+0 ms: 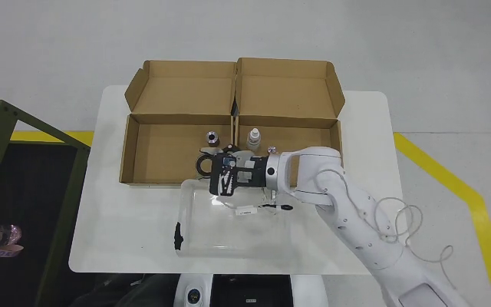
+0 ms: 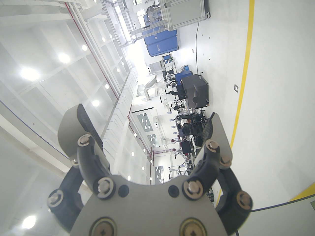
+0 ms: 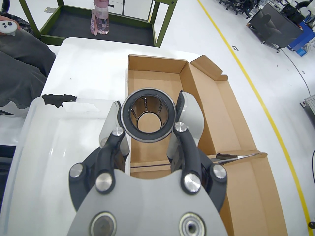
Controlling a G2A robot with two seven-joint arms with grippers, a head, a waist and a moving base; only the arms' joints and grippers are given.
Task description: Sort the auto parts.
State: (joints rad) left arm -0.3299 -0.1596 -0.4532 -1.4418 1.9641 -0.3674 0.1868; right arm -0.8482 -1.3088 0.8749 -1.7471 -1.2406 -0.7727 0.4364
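Jaws on the right arm are clamped on a black-rimmed cylindrical bearing (image 3: 126, 119), which hangs over the near edge of the left cardboard box (image 1: 157, 153), at 11 o'clock on the worktop (image 1: 360, 153). Jaws on the left arm stand apart, holding nothing. A clear tray (image 1: 207, 230) lies at 6 o'clock.

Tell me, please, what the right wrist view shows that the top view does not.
The right wrist view adds the hollow bore, with ball rows inside, of the bearing held in the right gripper. The top view adds a metal part in one cardboard box and a pale part in the other box. Both share the gripped bearing, cardboard, the clear tray and its black tape.
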